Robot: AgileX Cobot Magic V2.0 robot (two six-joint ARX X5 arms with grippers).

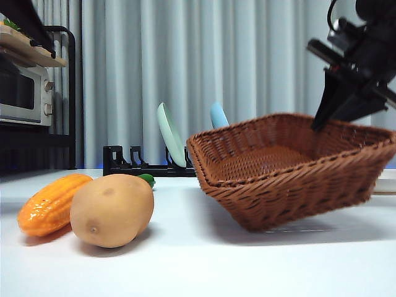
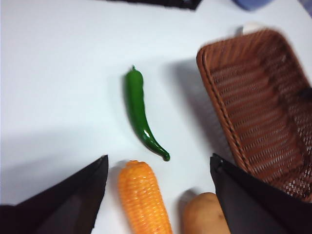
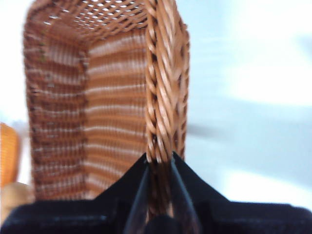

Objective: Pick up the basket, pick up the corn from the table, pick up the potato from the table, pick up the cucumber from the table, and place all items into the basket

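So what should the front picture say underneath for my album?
Right gripper tilts the basket up beside the potato and corn.

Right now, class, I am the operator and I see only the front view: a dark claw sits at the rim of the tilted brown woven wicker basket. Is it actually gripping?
Observer: Yes. The right wrist view shows the right claw shut on the braided rim of the brown woven wicker basket.
Operator: And that green bit behind the tan oval potato?
Observer: It is a slim dark green cucumber, lying whole and touching nothing.
Operator: Where is the other claw?
Observer: The left claw hangs open above the orange-yellow corn cob.
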